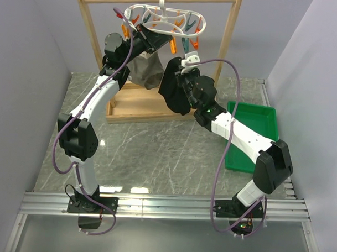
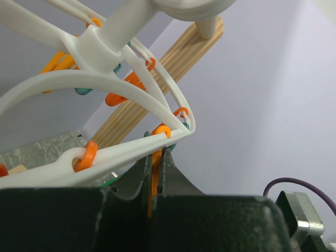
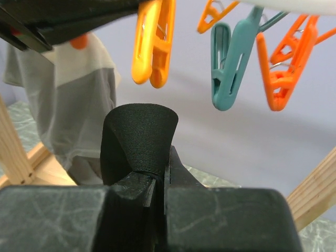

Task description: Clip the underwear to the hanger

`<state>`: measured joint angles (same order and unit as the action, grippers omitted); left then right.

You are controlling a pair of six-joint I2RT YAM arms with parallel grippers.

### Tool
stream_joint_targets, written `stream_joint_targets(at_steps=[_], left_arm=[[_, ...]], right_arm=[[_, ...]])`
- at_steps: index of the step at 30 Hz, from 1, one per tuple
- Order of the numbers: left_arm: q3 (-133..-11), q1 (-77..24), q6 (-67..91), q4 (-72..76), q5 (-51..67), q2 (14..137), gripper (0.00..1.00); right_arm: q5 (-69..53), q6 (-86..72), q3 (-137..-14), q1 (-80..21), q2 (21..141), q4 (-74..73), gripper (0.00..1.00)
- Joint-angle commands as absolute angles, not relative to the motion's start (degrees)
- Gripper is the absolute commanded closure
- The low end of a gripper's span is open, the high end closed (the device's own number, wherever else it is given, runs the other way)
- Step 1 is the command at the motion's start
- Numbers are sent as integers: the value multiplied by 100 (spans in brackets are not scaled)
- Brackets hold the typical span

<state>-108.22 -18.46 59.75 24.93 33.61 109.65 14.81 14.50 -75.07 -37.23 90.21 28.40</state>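
The white oval hanger (image 1: 167, 18) hangs by its hook from the rack's top bar, with orange and teal pegs under it. My left gripper (image 1: 167, 44) is shut on an orange peg (image 2: 154, 173) just below the frame's rim (image 2: 105, 157). My right gripper (image 1: 185, 71) is shut on the black underwear (image 1: 172, 96), which hangs down from it. In the right wrist view a fold of the underwear (image 3: 139, 136) sticks up between my fingers, just below the held orange peg (image 3: 152, 47), with a small gap between them. A teal peg (image 3: 231, 68) hangs to its right.
A grey-beige garment (image 1: 145, 70) hangs from the hanger's left side, behind my left arm. The tall wooden rack (image 1: 232, 34) stands on its base (image 1: 147, 111) at the back. A green tray (image 1: 257, 134) lies at the right, under my right arm.
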Motion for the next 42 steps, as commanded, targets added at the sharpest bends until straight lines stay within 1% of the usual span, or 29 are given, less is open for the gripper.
stream_joint_targets(at_steps=[1,10,19,42], left_arm=[[-11039,-1863,6029,2637,3524,10890,100],[-10978,-1863,5986,2523,3525,10854,100],[-10986,-1872,5941,2426,3489,10846,100],[-10951,-1863,6064,2522,3525,10863,100]], right_arm=[[1775,1634,-7866,-3700,9184,3217,100],[2267,2047,-7928,-3806,9343,3656,100],[2188,2100,-7963,-3841,9369,3964,100],[2373,2206,-8894,-3981,9923,3674,100]])
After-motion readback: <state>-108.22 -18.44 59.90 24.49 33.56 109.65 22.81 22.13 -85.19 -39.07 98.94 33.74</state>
